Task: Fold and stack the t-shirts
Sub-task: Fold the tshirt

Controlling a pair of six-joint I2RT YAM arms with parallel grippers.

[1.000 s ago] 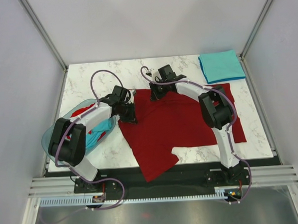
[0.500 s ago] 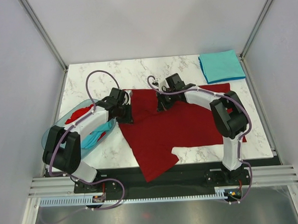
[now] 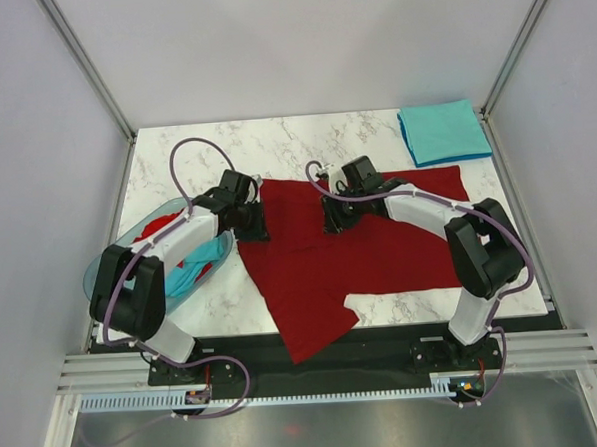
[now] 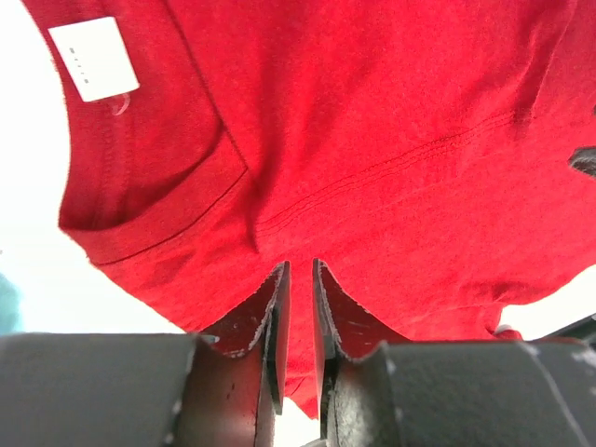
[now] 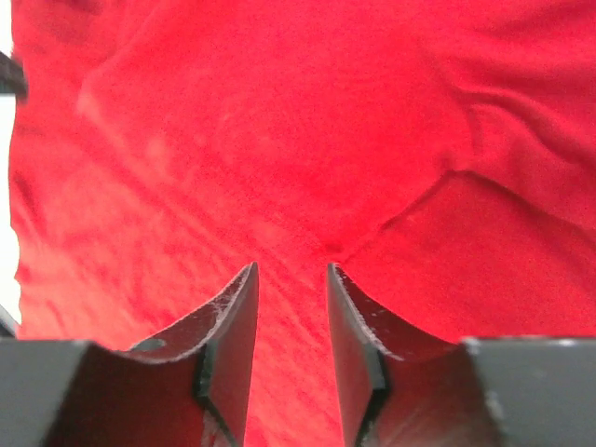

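Left jaws barely parted, right jaws spread, both close over the red t-shirt [image 3: 360, 245]; I fear cloth snagging a pad on lift-off, rumpling the laid-out shirt.

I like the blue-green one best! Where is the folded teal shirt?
In the top view, the folded teal t-shirt lies at the far right corner of the table, just beyond the spread red t-shirt.
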